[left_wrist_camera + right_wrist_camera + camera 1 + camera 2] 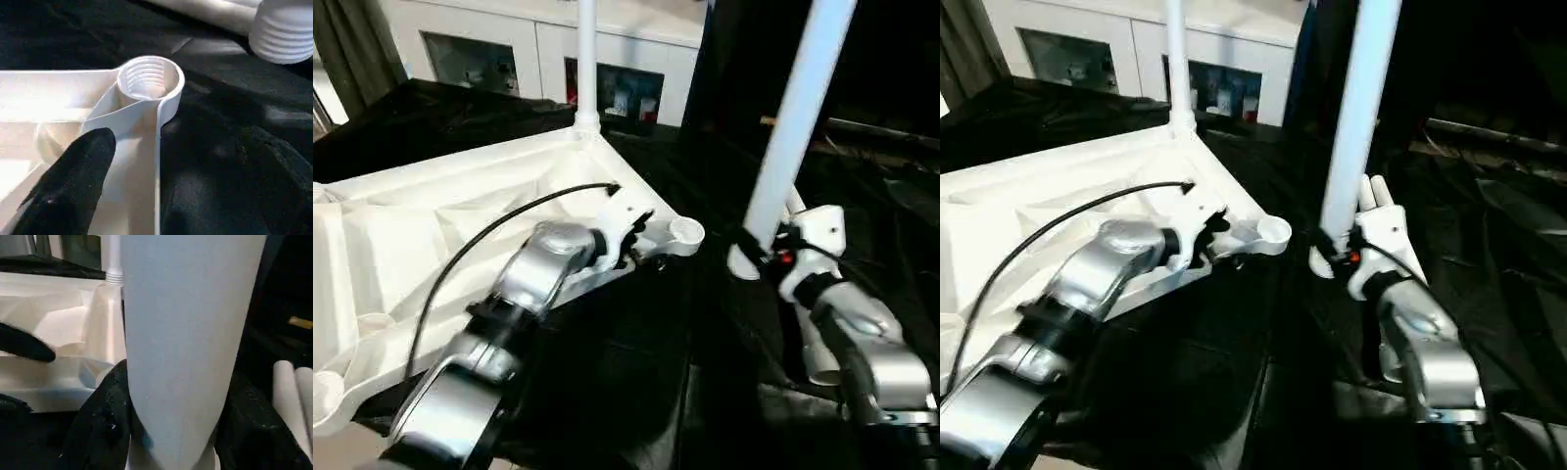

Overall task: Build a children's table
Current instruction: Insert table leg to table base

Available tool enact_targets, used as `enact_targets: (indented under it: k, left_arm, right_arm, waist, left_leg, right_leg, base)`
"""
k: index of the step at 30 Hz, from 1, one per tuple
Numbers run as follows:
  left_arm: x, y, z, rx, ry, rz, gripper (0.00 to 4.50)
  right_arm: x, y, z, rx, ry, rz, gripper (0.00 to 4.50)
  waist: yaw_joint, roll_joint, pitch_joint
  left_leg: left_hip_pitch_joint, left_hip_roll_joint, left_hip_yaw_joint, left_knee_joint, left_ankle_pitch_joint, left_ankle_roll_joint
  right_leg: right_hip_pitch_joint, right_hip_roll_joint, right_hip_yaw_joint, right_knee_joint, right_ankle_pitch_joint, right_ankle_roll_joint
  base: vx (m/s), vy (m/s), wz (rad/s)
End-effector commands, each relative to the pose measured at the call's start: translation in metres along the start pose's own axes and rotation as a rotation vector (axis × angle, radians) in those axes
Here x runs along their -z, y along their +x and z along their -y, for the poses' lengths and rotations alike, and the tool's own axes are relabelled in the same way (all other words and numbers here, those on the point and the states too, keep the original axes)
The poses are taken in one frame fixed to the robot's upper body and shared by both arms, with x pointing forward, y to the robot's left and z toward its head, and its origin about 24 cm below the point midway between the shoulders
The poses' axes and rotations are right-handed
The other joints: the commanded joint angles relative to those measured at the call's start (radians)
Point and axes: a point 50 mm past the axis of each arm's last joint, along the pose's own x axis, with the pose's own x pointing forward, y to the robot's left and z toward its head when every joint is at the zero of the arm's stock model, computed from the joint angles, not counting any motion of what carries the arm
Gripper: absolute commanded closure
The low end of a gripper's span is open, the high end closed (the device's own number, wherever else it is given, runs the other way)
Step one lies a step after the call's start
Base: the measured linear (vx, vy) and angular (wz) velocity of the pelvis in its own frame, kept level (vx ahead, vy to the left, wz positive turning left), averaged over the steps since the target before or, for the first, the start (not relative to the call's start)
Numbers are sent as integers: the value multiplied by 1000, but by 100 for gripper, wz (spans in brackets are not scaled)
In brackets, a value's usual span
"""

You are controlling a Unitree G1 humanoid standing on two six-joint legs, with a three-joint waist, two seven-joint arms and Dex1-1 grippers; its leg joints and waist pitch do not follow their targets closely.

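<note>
Standing in the far corner of the upturned tabletop (401,235), one leg (586,59) seems fitted; the right gripper (766,253) clamps a second leg (798,108) beside the empty near socket (686,232), the left gripper (641,240) spread wide there.

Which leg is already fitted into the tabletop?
The far leg, standing upright in the tabletop's far corner socket. The other upright leg is held in the right gripper, beside the tabletop, clear of the near socket.
</note>
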Motion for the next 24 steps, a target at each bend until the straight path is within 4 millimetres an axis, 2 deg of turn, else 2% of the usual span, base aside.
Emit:
enact_targets:
  k: [1, 2, 3, 4, 5, 6, 8, 9, 10, 11, 14, 18, 19, 24]
  left_arm:
    - [0, 7, -1, -7, -1, -49, 45]
    - [-1, 10, 0, -4, -13, -56, 61]
    - [-1, 11, 0, -1, -19, -58, 72]
    - [-1, 12, 0, 1, -22, -59, 72]
    - [-2, 14, 1, 1, -30, -68, 79]
    - [-2, 16, 1, -1, -34, -76, 82]
    - [-2, 19, 0, -6, -38, -90, 92]
    - [-1, 20, -1, -17, -35, -108, 109]
    - [-1, 20, -1, -17, -35, -108, 118]
    - [1, 20, -5, -42, -21, -133, 122]
    - [3, 19, -12, -77, -8, -162, 149]
    - [7, 15, -20, -107, -2, -190, 170]
    - [7, 15, -20, -108, -2, -191, 194]
    - [6, 13, -24, -117, -6, -191, 216]
  right_arm:
    - [-3, -4, 10, 29, -16, -3, 264]
    - [-2, -4, 11, 35, -19, -7, 264]
    - [-2, -5, 11, 38, -20, -8, 264]
    - [-2, -5, 11, 39, -21, -9, 264]
    - [-1, -5, 11, 41, -23, -11, 264]
    - [-1, -5, 11, 41, -26, -11, 264]
    - [-1, -5, 10, 41, -30, -12, 264]
    - [-1, -5, 9, 39, -31, -12, 264]
    - [-1, -5, 9, 39, -31, -12, 264]
    - [-1, -6, 7, 36, -32, -11, 264]
    - [-1, -7, 6, 33, -32, -10, 264]
    - [0, -7, 6, 31, -32, -8, 264]
    - [0, -7, 6, 31, -32, -8, 264]
    - [0, -7, 5, 28, -32, -7, 264]
  waist:
    - [4, 4, -65]
    - [6, 18, -64]
    - [4, 13, -63]
    - [5, 9, -64]
    - [5, 8, -63]
    - [5, 19, -63]
    - [6, 16, -63]
    - [6, 13, -62]
    - [5, 23, -59]
    - [5, 22, -61]
    - [4, 25, -60]
    - [5, 30, -60]
    - [4, 31, -60]
    - [4, 34, -61]
  left_leg:
    - [-16, 0, 23, -71, 30, 91]
    - [-14, 2, 21, -73, 20, 92]
    - [-14, 3, 23, -73, 11, 93]
    - [-15, 5, 22, -74, 5, 93]
    - [-18, 6, 22, -74, 1, 95]
    - [-18, 6, 20, -74, 0, 93]
    - [-11, 7, 23, -74, -15, 97]
    - [-14, 6, 23, -74, -19, 98]
    - [-15, 7, 23, -75, -24, 96]
    - [-19, 5, 21, -75, -19, 95]
    - [-19, 4, 22, -74, -13, 97]
    - [-19, 6, 20, -75, -5, 98]
    - [-18, 8, 21, -76, -8, 98]
    - [-18, 10, 21, -76, 6, 94]
  right_leg:
    - [90, -22, 17, -63, 9, -267]
    - [89, -25, 16, -64, -9, -270]
    - [87, -24, 15, -69, -19, -270]
    - [91, -26, 14, -68, -26, -274]
    - [92, -28, 14, -68, -32, -277]
    - [92, -29, 14, -67, -33, -280]
    - [87, -27, 11, -72, -48, -282]
    - [90, -28, 11, -73, -58, -282]
    - [88, -28, 10, -76, -65, -279]
    - [93, -28, 10, -73, -62, -278]
    - [92, -27, 9, -76, -59, -272]
    - [93, -30, 8, -73, -38, -284]
    - [92, -29, 7, -73, -36, -286]
    - [93, -30, 5, -69, 0, -298]
  base:
    - [0, 0, 0]
    - [0, 0, 0]
    - [0, 0, 0]
    - [0, 0, 0]
    - [0, 0, 0]
    - [0, 0, 0]
    - [0, 0, 0]
    - [0, 0, 0]
    - [0, 0, 0]
    - [0, 0, 0]
    - [0, 0, 0]
    - [0, 0, 0]
    - [0, 0, 0]
    - [0, 0, 0]
